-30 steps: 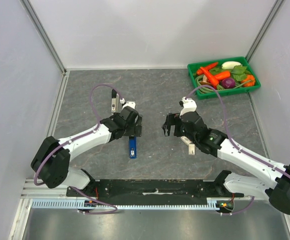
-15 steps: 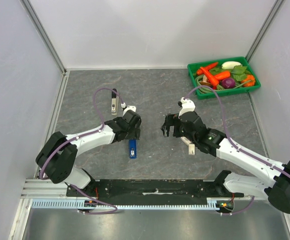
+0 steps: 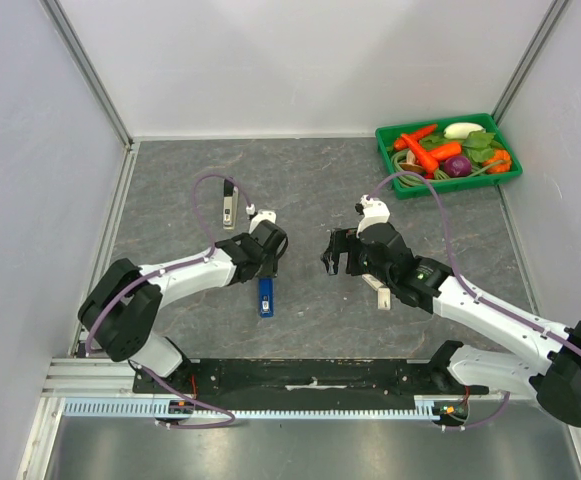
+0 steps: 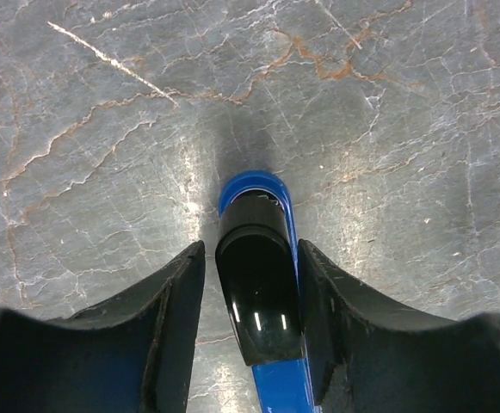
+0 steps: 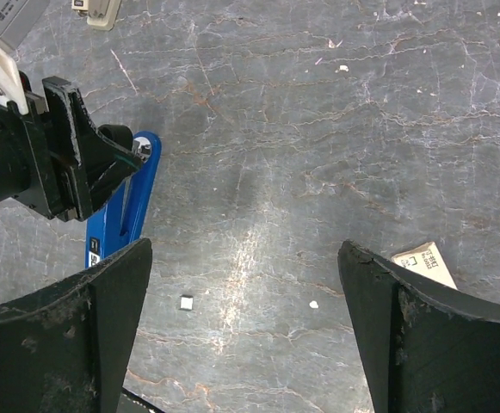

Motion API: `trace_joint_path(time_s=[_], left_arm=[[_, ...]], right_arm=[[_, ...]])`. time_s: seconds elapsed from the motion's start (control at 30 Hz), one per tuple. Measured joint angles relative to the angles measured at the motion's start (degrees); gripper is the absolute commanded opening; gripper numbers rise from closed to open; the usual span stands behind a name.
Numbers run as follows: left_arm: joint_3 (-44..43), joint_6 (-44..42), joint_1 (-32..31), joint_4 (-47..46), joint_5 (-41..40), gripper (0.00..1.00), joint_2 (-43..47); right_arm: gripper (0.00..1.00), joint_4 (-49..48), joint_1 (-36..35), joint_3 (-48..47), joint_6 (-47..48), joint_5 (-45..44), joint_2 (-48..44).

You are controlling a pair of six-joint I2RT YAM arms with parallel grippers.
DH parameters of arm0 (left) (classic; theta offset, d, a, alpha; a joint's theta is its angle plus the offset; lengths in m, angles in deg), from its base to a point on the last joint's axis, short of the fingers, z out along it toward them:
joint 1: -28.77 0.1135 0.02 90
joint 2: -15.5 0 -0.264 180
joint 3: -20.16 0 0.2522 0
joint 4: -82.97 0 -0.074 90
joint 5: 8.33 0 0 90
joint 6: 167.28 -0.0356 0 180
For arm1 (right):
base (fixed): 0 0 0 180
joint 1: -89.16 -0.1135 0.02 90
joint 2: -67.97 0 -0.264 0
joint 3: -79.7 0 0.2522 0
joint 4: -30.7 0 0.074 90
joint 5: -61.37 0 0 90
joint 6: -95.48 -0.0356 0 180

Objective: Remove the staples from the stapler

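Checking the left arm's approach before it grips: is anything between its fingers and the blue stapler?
Nothing visible does. The left gripper straddles the end of the stapler, one finger on each side, with nothing lodged between finger and stapler.

This looks like a robotics lab test cell. Plain white panel walls [image 3: 300, 60] in bare aluminium corner posts [image 3: 90, 75] box in a grey stone-patterned table top [image 3: 310, 180]. A white-and-black left robot arm [image 3: 180, 276] and a matching right robot arm [image 3: 490, 310] are bolted to a black base rail [image 3: 310, 373]. A green plastic tray [image 3: 382, 150] holds what are probably toy vegetables [image 3: 425, 155].

stapler [image 4: 258, 301] rear past btm edge
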Motion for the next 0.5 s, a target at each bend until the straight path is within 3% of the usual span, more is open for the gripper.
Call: trace_joint_path(time_s=[0.13,0.17,0.27,0.5], left_arm=[[-1.18,-0.02,-0.35,0.04,-0.74,0.4,-0.72],[-1.6,0.0,-0.46,0.02,-0.94,0.33,-0.85],[-2.56,0.09,-0.9,0.04,-1.29,0.02,-1.4],[-3.21,0.02,-2.36,0.44,-1.7,0.02,-1.6]], right_arm=[[0.95,0.0,0.0,0.0,0.0,0.15,0.0],[0.95,0.0,0.0,0.0,0.0,0.2,0.0],[0.93,0.0,0.0,0.0,0.0,0.42,0.0],[0.91,0.0,0.0,0.02,0.15,0.63,0.0]])
